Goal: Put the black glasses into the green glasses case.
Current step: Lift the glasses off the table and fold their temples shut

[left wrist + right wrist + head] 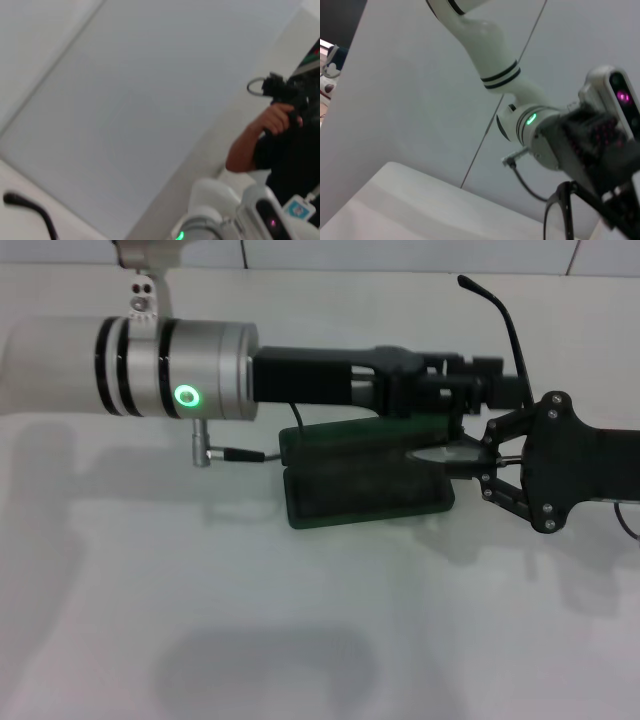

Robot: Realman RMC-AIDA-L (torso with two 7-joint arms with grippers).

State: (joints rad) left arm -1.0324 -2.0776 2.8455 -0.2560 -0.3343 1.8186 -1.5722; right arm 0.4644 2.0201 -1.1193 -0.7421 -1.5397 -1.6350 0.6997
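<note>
White table (330, 620): black glasses (500, 320) at right gripper.

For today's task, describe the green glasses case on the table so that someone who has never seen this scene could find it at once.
Start at the white table and find the left arm's silver cylinder with a green ring light reaching across it. Directly below that arm's black gripper end lies the green glasses case, open, dark inside. It is the only flat, dark green, round-cornered thing there.

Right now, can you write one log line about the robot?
left gripper: over green glasses case | case: open on table | right gripper: at case's right end, holding black glasses
</note>
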